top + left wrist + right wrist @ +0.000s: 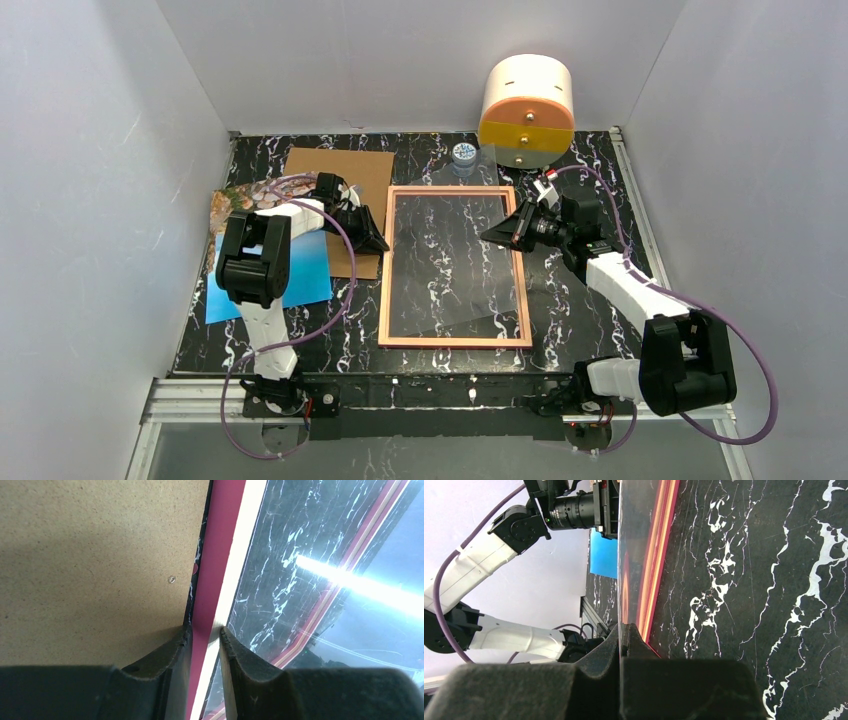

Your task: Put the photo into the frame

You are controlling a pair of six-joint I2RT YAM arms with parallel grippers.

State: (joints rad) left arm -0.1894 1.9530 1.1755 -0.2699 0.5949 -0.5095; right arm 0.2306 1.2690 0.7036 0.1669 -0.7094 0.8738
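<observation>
The frame (455, 342) lies flat mid-table with its tan-orange rim up. My left gripper (378, 238) is part open around its left rim; in the left wrist view the pink-red rim (220, 540) sits between my fingertips (205, 630). My right gripper (488, 236) is shut on the edge of the clear pane (478, 170) and holds it tilted above the frame; in the right wrist view the thin pane (634, 530) runs between the closed fingers (623, 626), beside the frame rim (656, 555). The photo (300, 275) lies face up at the left, partly under my left arm.
The brown cardboard backing board (340, 170) lies behind my left gripper, partly under the photo, and also shows in the left wrist view (90, 555). A white, orange and yellow cylinder (527, 110) and a small round cap (463, 153) stand at the back. White walls enclose the table.
</observation>
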